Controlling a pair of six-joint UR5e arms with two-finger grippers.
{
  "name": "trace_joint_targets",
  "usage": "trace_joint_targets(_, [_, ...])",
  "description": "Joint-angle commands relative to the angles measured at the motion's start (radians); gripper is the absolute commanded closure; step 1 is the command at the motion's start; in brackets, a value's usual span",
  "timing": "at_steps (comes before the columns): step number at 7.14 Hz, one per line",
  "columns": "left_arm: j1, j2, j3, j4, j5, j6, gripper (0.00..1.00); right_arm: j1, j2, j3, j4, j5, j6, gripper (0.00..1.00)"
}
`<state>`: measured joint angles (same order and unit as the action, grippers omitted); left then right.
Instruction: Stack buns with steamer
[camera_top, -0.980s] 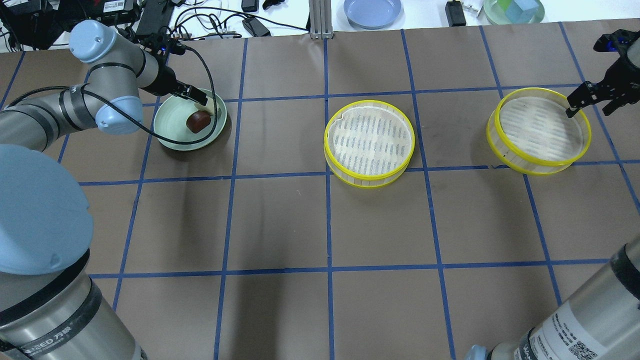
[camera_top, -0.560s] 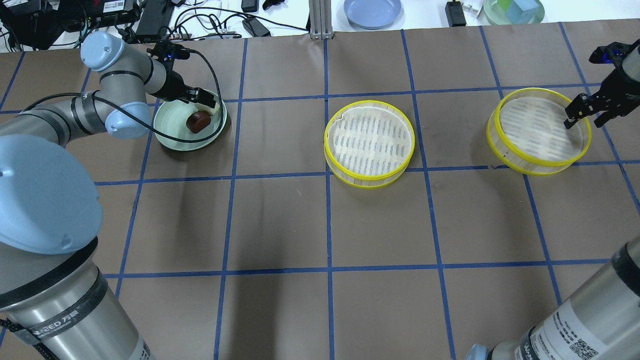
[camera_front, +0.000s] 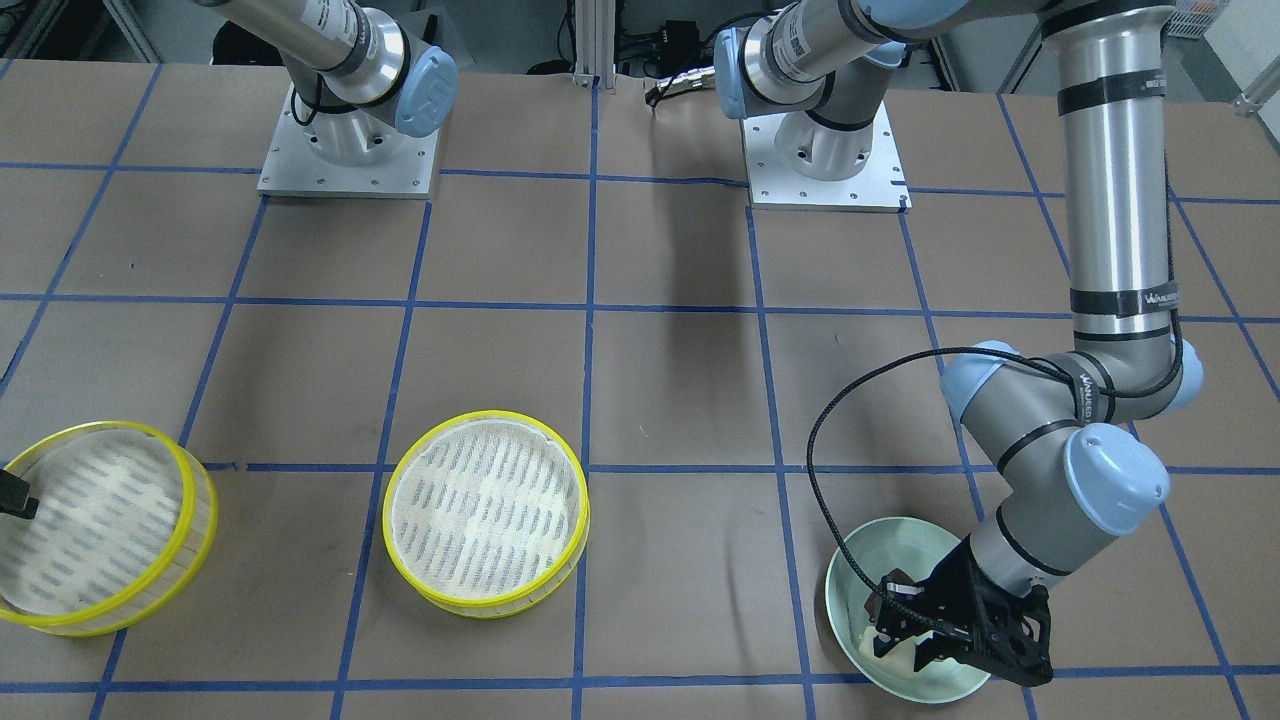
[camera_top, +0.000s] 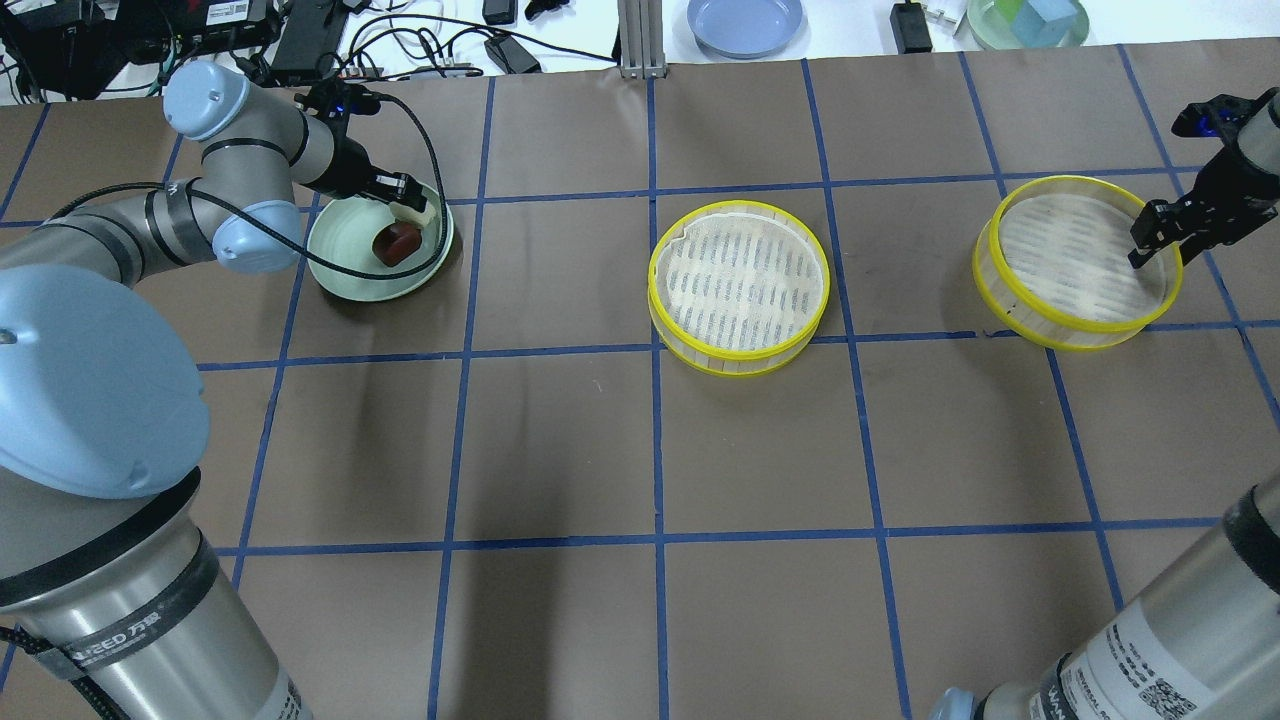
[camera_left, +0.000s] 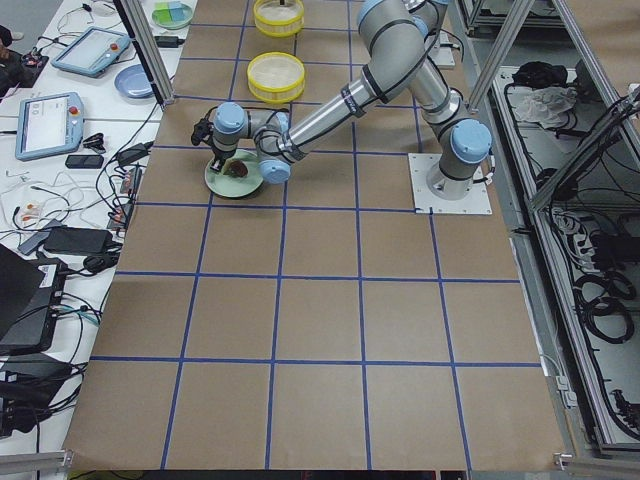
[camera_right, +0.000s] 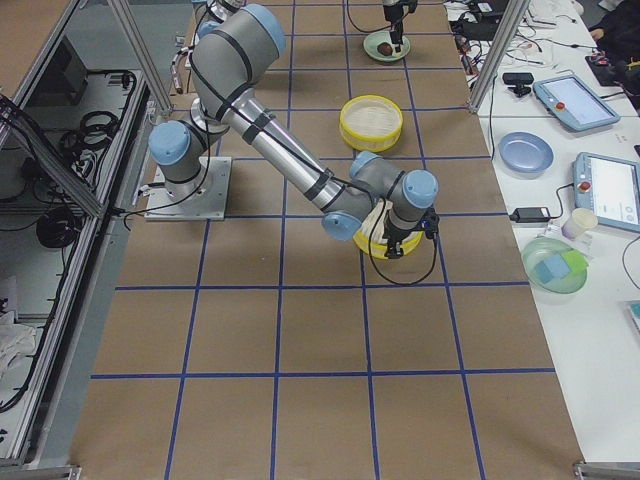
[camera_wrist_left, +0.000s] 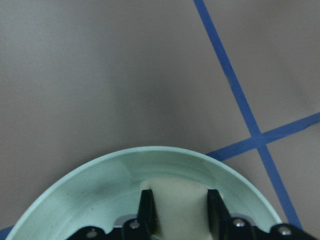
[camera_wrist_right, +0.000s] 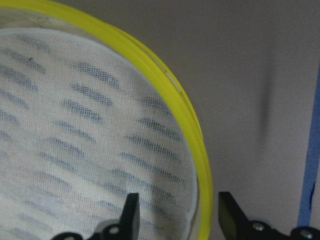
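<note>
The cream-white bun (camera_wrist_left: 177, 202) lies at the far edge of the pale green plate (camera_wrist_left: 100, 190). My left gripper (camera_top: 410, 205) is closing on it, one finger on each side; this also shows in the front view (camera_front: 900, 640). The dark reddish-brown bun (camera_top: 397, 243) lies loose in the plate (camera_top: 345, 275) beside it. One steamer tier (camera_top: 738, 285) stands empty at the table's middle. The other tier (camera_top: 1075, 260) stands at the right. My right gripper (camera_top: 1152, 238) is open with its fingers straddling that tier's yellow rim (camera_wrist_right: 165, 95), one finger inside and one outside.
Behind the table's far edge are a blue plate (camera_top: 745, 22), a green dish with blocks (camera_top: 1028, 20), cables and adapters (camera_top: 420, 50) and an aluminium post (camera_top: 638, 35). Both arm bases stand at the near edge (camera_front: 345, 150).
My left arm has lowered a little and settled with its gripper on the cream-white bun. My right gripper has come toward the robot and down over the right tier's rim.
</note>
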<state>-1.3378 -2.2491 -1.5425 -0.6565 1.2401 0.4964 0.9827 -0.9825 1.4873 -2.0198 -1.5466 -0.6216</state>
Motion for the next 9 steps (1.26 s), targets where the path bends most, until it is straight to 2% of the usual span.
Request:
trace_joint_targets(1, [-0.001,0.022,0.005,0.000,0.005,-0.034,1.00,-0.001,0.002,0.001,-0.072,-0.003,0.000,0.41])
trace_joint_targets(3, [-0.023,0.089,0.004,-0.006,0.004,-0.259,1.00,0.001,0.005,0.001,-0.071,0.000,0.000,0.42])
trace_joint_targets(4, [-0.064,0.141,-0.010,-0.012,-0.004,-0.441,1.00,0.001,0.005,0.002,-0.063,0.006,0.000,0.44])
trace_joint_targets(6, [-0.253,0.196,-0.011,-0.008,-0.005,-0.795,1.00,0.001,0.007,0.002,-0.063,0.000,0.000,0.48])
trace_joint_targets(7, [-0.342,0.203,-0.013,0.000,-0.002,-0.981,1.00,0.001,0.007,0.002,-0.063,0.000,0.000,0.53])
trace_joint_targets(9, [-0.501,0.180,-0.019,-0.005,0.005,-1.205,1.00,0.001,0.007,0.017,-0.063,0.000,-0.001,0.74])
